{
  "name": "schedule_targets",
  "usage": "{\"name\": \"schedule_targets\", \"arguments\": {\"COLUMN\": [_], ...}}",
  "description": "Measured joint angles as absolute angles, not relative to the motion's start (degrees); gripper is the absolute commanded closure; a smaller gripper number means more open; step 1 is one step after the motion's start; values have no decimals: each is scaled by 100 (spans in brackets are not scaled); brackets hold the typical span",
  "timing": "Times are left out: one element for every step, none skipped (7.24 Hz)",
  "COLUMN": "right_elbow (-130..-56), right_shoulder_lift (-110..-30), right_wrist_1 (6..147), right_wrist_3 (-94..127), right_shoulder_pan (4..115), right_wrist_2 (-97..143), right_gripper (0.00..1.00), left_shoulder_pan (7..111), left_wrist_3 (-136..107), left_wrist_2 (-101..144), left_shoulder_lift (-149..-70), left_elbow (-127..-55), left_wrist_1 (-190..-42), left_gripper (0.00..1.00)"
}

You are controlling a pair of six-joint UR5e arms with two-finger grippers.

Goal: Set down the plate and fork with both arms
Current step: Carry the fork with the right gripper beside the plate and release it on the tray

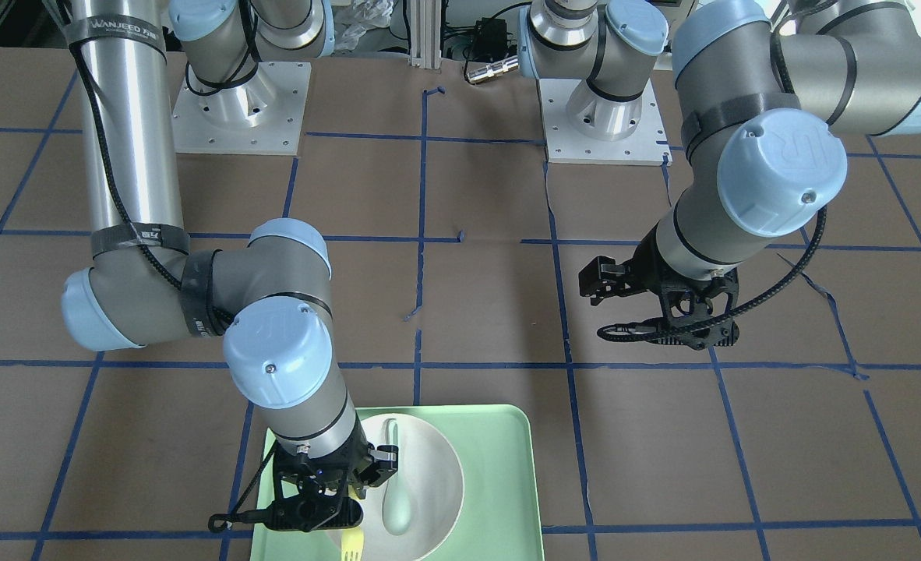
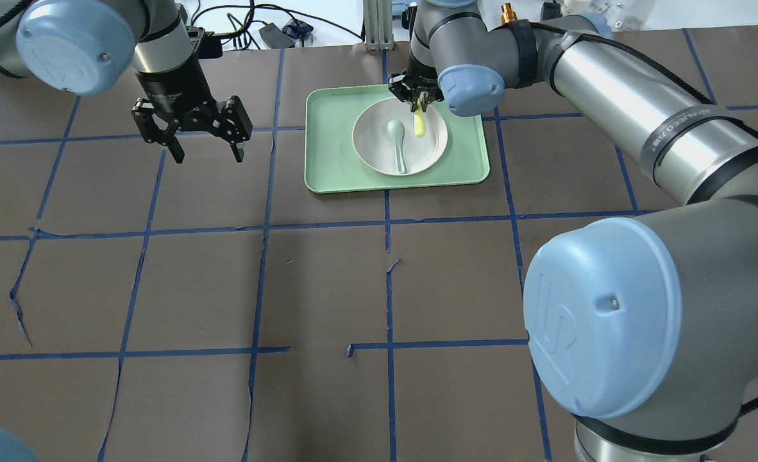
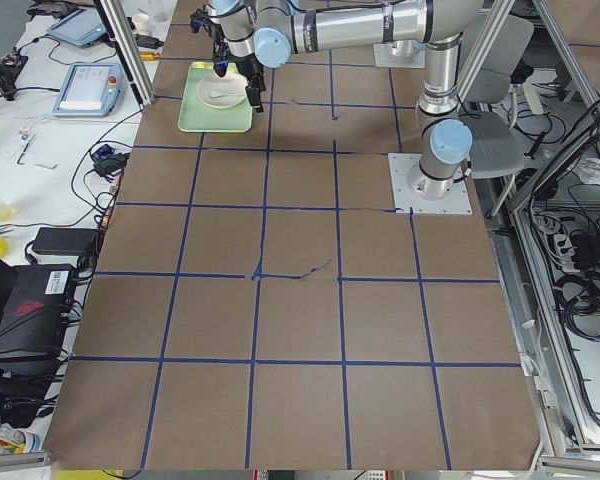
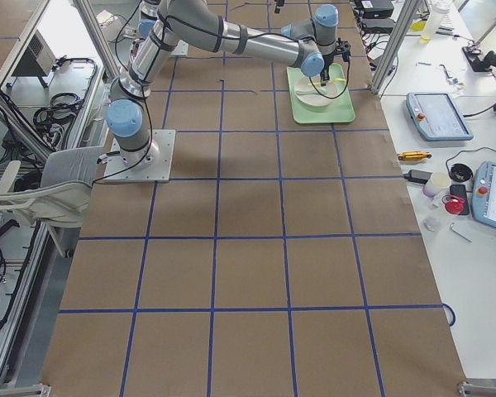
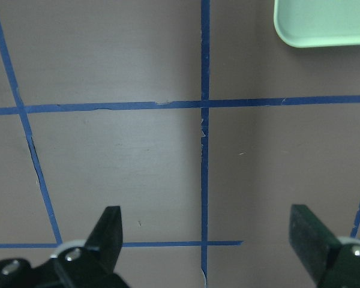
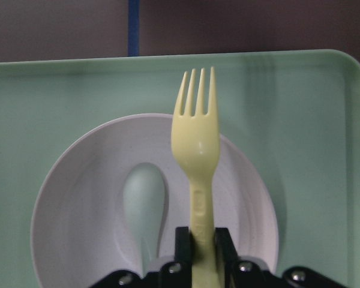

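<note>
In the overhead view, your right arm (image 2: pixel 610 83) stretched from the lower right to the upper centre, its jaws clamped on the pale-yellow fork (image 2: pixel 420 122) over the white plate (image 2: pixel 369 135). The plate sat on a green tray (image 2: pixel 334 160) with a grey-green spoon (image 2: pixel 395 128) lying in it. At the upper left, your left arm (image 2: pixel 167 70) hung over the brown worktop (image 2: pixel 225 269), jaws apart.

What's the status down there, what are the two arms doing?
Right end effector shut on the fork, over the plate. Left end effector open, empty, clear of the tray. Spoon lying in the plate.
</note>
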State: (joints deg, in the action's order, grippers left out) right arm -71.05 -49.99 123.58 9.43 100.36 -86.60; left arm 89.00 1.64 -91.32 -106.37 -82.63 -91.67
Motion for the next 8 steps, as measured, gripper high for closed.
{"name": "schedule_targets", "arguments": {"right_elbow": [-7167,-7299,-7433,-7505,-7525,-7540,-7564,-7582], "right_shoulder_lift": [-5004,-4989,-4936,-4852,-4782,-4753,-4745,-4758], "right_wrist_1": [12350,12352,12373,12406,12426,12432,12435,12434], "right_wrist_3": [726,463,266,186,174,185,189,183], "right_shoulder_pan": [9858,9664,9541,9487,9466,9461,9459,9457], "right_wrist_2": [-8652,-8631,-8611,-8532,-8412,-8364,-8378,-8416], "right_gripper": [100,100,100,100,40,0,0,0], "left_shoulder_pan": [8897,8895,8896,8899,8907,8915,8918,8920], "left_wrist_3": [161,149,128,110,94,87,85,83], "left_wrist_2": [-9132,-9132,-9132,-9132,-9134,-9136,-9136,-9138], "left_shoulder_lift": [-10635,-10635,-10635,-10635,-10632,-10629,-10628,-10626], "left_elbow": [-8262,-8262,-8263,-8266,-8269,-8269,-8266,-8263], "left_wrist_1": [-9167,-9167,-9167,-9167,-9167,-9167,-9165,-9157], "left_gripper": [0,0,0,0,0,0,0,0]}}
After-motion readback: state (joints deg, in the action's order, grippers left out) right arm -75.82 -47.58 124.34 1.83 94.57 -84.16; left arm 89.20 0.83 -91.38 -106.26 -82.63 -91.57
